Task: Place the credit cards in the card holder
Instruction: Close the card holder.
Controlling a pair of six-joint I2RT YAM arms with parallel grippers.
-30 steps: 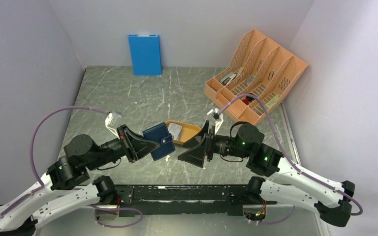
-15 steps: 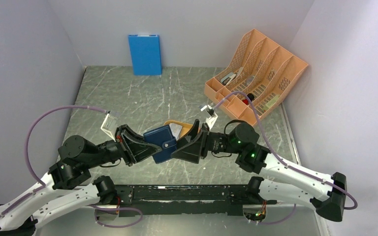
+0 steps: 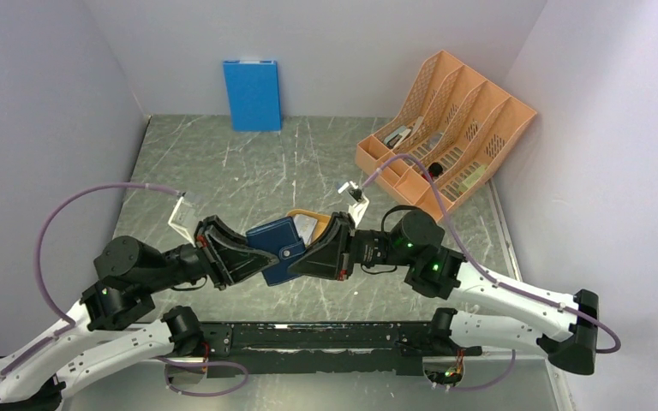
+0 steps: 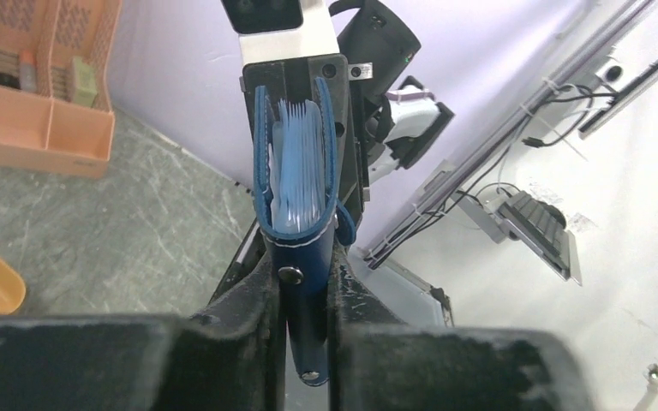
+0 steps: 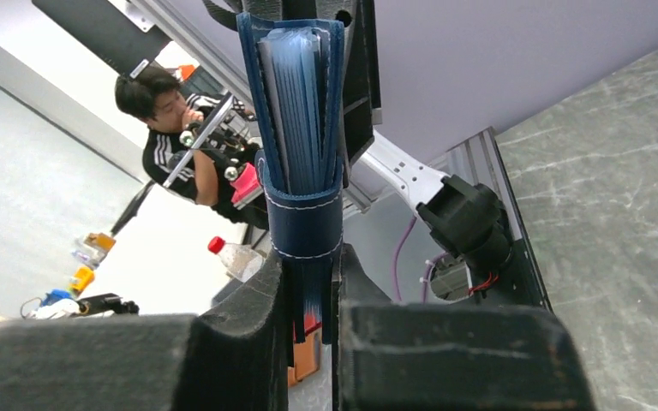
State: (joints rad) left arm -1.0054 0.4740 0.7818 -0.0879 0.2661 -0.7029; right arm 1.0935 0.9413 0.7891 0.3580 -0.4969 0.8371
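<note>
The left gripper (image 4: 305, 276) and right gripper (image 5: 309, 276) were each clamped on opposite ends of the navy wallet (image 3: 276, 247), held between their fingers, with a grey card (image 3: 310, 227) in the orange tray (image 3: 307, 213) just beyond them.

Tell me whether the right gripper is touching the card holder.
Touching. The right wrist view shows the card holder clamped edge-on inside the right gripper, with both fingers pressed against its navy covers and no gap on either side.
</note>
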